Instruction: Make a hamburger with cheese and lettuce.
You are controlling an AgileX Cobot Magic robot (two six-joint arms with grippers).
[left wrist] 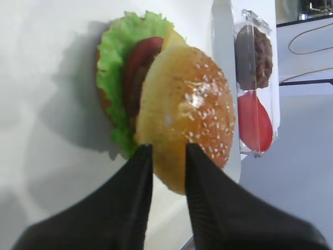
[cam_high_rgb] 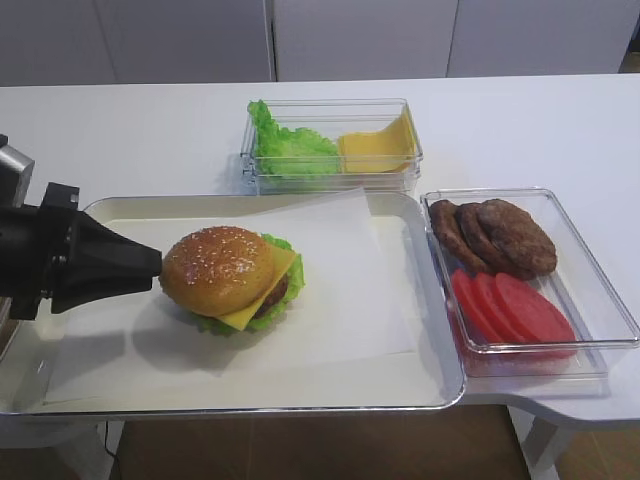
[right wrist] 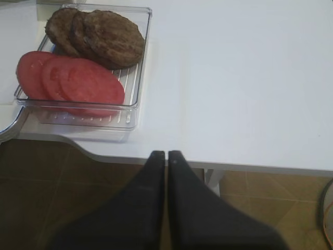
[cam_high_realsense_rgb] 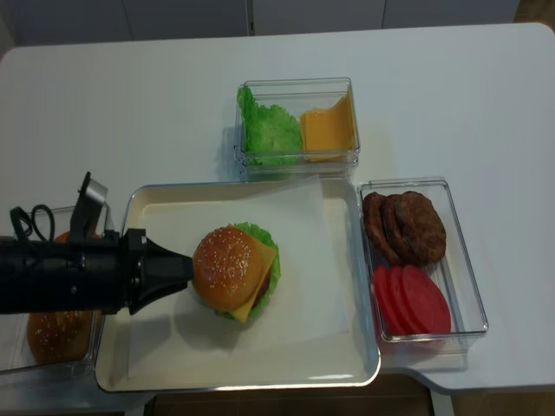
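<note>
**Bun top pinched from the left, stack nearly finished**

Left gripper (left wrist: 167, 156) of mine, black and wedge-fingered, is closed narrowly on the near rim of the golden sesame-seeded bun top (cam_high_rgb: 215, 268), one finger on each side of its edge as the left wrist view shows. That bun crowns the hamburger (cam_high_realsense_rgb: 236, 271), which sits on the sheet of white paper (cam_high_rgb: 330, 290) lining the cream metal tray (cam_high_rgb: 420, 395), left of the tray's middle. Under the bun the flat square yellow cheese (cam_high_rgb: 262, 295) juts a corner out toward the front right, and the bright green ruffled lettuce (left wrist: 113, 67) frills out around the lower layers; a red slice also shows between them in the left wrist view.

From my left fingertips the stack lies straight ahead, to the right along the tray's long side, so my approach line runs level across the tray, and letting go means backing out leftward along that same line. I judge the bun sits slightly tilted, so an abrupt release could nudge it off the cheese.

My right gripper (right wrist: 166, 154) hangs with its black fingers pressed together and holding nothing, off the table's front edge, near the clear plastic bin of brown patties and red tomato slices (right wrist: 136, 99), well apart from the burger. My left arm is plainly the nearer one
</note>
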